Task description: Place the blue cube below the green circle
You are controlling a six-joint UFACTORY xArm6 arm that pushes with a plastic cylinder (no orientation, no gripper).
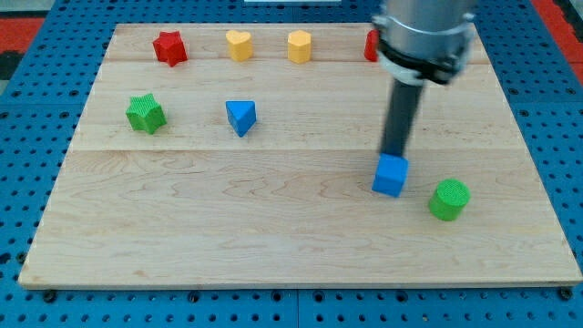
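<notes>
The blue cube (390, 175) lies on the wooden board (273, 228) at the view's right of centre. The green circle (449, 199), a short cylinder, stands just to the cube's right and slightly lower. My tip (395, 155) is at the cube's top edge, touching or nearly touching it from the view's top. The rod rises to the grey arm body at the view's top right.
A green star (145, 113) and a blue triangle (240, 117) lie at the left. Along the top are a red star (169, 47), a yellow heart (239, 44), a yellow hexagon-like block (300, 46) and a red block (371, 46) partly hidden by the arm.
</notes>
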